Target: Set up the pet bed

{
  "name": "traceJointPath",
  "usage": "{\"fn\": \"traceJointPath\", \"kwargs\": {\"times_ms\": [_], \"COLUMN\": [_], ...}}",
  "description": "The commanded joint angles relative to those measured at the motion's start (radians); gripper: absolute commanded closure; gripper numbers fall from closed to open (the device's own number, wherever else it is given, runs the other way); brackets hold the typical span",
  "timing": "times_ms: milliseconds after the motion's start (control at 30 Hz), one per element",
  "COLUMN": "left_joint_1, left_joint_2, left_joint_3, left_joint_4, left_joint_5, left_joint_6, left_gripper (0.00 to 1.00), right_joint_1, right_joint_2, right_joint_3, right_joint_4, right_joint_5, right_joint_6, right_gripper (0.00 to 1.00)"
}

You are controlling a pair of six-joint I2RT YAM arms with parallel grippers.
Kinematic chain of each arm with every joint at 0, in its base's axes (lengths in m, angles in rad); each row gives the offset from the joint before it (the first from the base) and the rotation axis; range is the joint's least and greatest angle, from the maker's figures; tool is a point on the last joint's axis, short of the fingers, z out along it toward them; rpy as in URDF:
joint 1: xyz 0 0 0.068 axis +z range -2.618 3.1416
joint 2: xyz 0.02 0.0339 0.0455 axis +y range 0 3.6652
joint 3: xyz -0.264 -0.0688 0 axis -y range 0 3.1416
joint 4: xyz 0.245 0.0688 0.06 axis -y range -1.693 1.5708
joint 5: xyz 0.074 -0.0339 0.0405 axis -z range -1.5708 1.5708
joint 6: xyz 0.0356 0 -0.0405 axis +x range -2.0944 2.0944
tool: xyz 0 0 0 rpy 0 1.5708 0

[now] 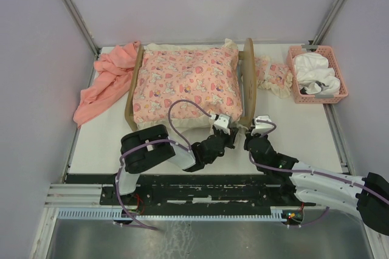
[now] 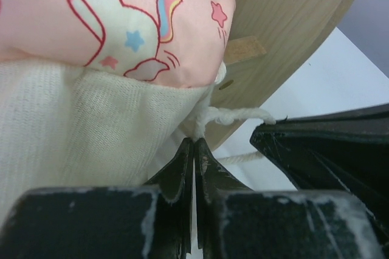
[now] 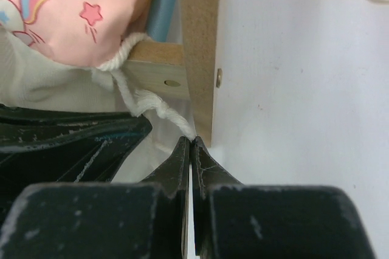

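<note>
The pet bed [image 1: 248, 76], a light-wood frame, lies on the white table with a pink cartoon-print cushion [image 1: 185, 82] filling it. Both grippers meet at its near right corner. My left gripper [image 2: 194, 142] is shut, its tips pinching a white tie cord [image 2: 234, 114] that hangs from the cushion's corner [image 2: 121, 22] by the wooden board [image 2: 285, 22]. My right gripper [image 3: 191, 141] is shut on another white cord [image 3: 146, 102], right against the frame's post [image 3: 197, 40]. A sliver of blue fabric [image 3: 163, 10] shows beside the cushion.
A salmon-pink cloth [image 1: 106, 79] lies crumpled left of the bed. A small frilled pink pillow [image 1: 273, 76] rests right of the headboard. A pink basket [image 1: 317, 74] holding white cloth stands at the back right. Grey walls enclose the table.
</note>
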Motion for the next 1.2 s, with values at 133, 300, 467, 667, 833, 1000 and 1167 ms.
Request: {"fn": "traceJointPath", "kwargs": {"times_ms": [133, 300, 467, 667, 833, 1000, 1167], "left_joint_1": [0.002, 0.002, -0.001, -0.004, -0.004, -0.003, -0.003], "left_joint_2": [-0.071, -0.084, -0.096, -0.097, -0.098, -0.144, -0.182], "left_joint_3": [-0.031, -0.034, -0.034, -0.036, -0.048, -0.097, -0.159], "left_joint_4": [0.073, 0.075, 0.072, 0.073, 0.074, 0.071, 0.072], "left_joint_5": [0.041, 0.053, 0.062, 0.068, 0.065, 0.028, -0.053], "left_joint_6": [0.005, 0.005, 0.019, 0.043, 0.05, 0.042, 0.069], "left_gripper": [0.97, 0.97, 0.97, 0.97, 0.93, 0.75, 0.72], "right_joint_1": [0.0, -0.026, -0.112, -0.128, -0.164, -0.206, -0.22], "right_joint_2": [-0.01, 0.002, 0.033, 0.082, 0.113, 0.165, 0.188], "right_joint_3": [-0.02, -0.029, -0.011, 0.008, -0.014, 0.004, 0.004], "right_joint_4": [0.174, 0.189, 0.203, 0.236, 0.349, 0.381, 0.413], "right_joint_5": [-0.021, -0.043, -0.211, -0.285, -0.416, -0.499, -0.541], "right_joint_6": [-0.23, -0.26, -0.29, -0.39, -0.476, -0.496, -0.517], "right_gripper": [0.98, 0.98, 0.98, 0.98, 0.98, 0.98, 0.98]}}
